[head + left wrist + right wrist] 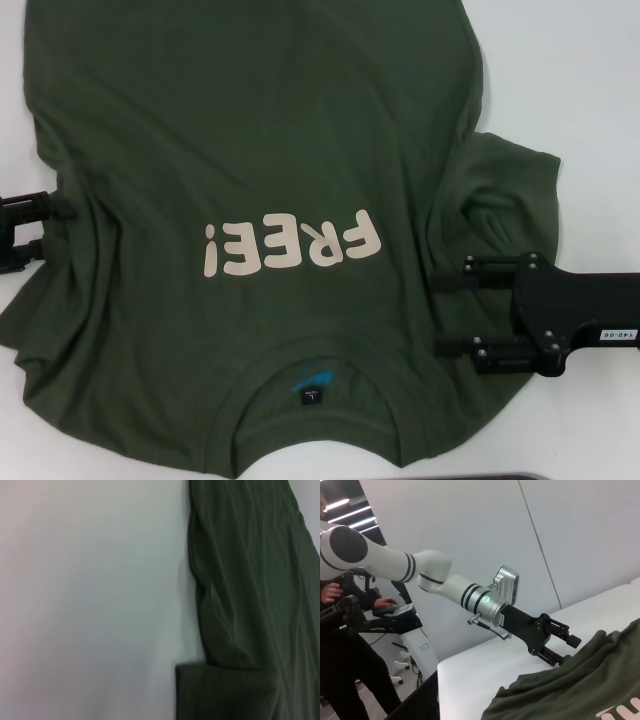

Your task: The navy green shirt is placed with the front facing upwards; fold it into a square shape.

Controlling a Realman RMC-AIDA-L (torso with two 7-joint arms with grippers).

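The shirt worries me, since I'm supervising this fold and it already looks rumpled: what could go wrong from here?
1. The navy green shirt is bunched at both sides near the collar, so creases may get folded in and spoil the square.
2. The left gripper and right gripper sit at different heights on the shirt's edges; uneven pulls could skew it.
3. The right sleeve is crumpled outward and may stick out after folding.

Left arm: glossy white rounded links, black bands at joints, large dark grey round cap on the biggest link. Silver wrist section with a lit green dot; thin silver rod alongside. Left tool: matt black, angular, black fingers. Right tool: matt black block, silver screws, white label "140-06".
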